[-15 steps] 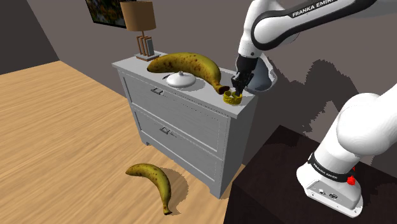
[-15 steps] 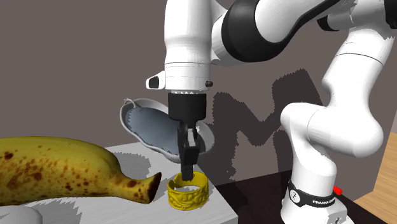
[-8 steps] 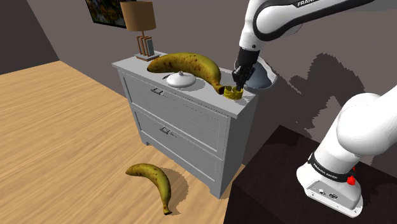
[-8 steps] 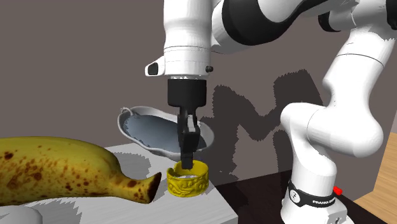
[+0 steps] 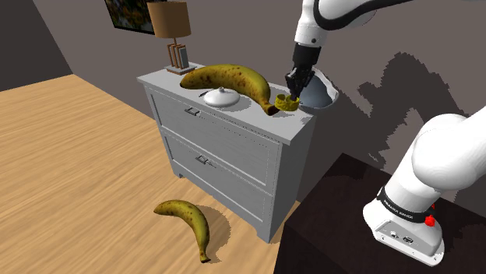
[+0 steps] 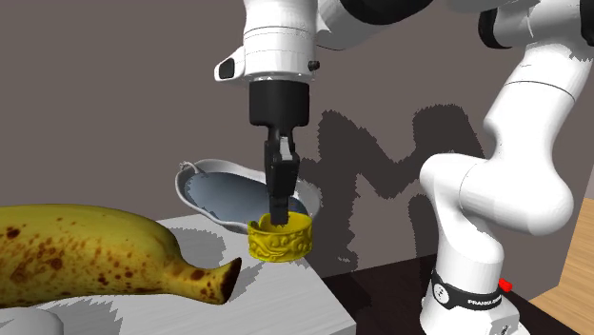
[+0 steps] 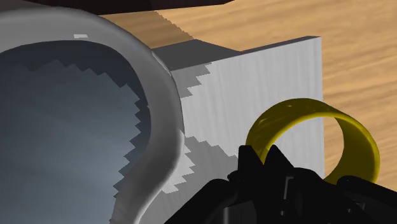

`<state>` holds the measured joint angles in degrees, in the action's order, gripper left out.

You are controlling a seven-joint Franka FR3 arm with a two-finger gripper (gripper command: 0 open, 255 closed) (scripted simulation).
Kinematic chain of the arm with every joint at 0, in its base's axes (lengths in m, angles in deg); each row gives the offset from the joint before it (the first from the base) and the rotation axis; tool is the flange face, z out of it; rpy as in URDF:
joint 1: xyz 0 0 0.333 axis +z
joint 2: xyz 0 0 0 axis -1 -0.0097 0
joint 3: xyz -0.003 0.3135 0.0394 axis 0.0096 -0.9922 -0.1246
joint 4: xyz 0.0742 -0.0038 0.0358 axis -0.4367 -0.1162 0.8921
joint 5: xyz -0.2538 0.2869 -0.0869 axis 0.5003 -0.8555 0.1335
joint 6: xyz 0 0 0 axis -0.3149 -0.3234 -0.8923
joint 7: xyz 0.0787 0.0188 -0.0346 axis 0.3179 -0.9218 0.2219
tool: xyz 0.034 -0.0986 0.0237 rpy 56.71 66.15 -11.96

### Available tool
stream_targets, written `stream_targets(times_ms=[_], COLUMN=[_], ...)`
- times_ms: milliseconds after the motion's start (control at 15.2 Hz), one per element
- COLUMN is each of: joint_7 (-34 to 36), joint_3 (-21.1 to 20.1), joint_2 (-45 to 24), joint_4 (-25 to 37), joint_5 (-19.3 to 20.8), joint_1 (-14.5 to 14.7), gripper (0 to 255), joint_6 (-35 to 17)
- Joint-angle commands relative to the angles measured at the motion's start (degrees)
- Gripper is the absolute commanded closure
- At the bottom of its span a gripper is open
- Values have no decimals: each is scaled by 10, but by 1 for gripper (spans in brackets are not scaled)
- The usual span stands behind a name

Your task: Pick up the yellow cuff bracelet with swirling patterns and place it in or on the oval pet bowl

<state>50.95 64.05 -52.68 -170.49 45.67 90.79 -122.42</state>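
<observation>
Transport step in hand: yellow bracelet (image 6: pixel 282 242) pinched by wall in pincer (image 6: pixel 278 217), held clear of dresser (image 6: pixel 295 297), beside pet bowl (image 6: pixel 221 193); shift over bowl, then release, required next

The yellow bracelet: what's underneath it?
The grey dresser top; the bracelet hangs clear of it, clasped by the end effector. It covers part of the bowl behind.

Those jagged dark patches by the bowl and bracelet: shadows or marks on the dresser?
Shadows, not marks: in the wrist view sawtooth-edged shade crosses the bowl and dresser top beside the bracelet; in the second exterior view the arm shadows the wall.
</observation>
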Motion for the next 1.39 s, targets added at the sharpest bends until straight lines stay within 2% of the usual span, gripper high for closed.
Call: stream_targets(times_ms=[0,1188,1320], joint_7=[1,13,-14], joint_3=[0,2,23], joint_2=[2,-7,-23], joint_4=[15,154,170], joint_5=[1,4,13], joint_1=[0,0,-9], gripper=[255,255,255], joint_6=[17,147,149])
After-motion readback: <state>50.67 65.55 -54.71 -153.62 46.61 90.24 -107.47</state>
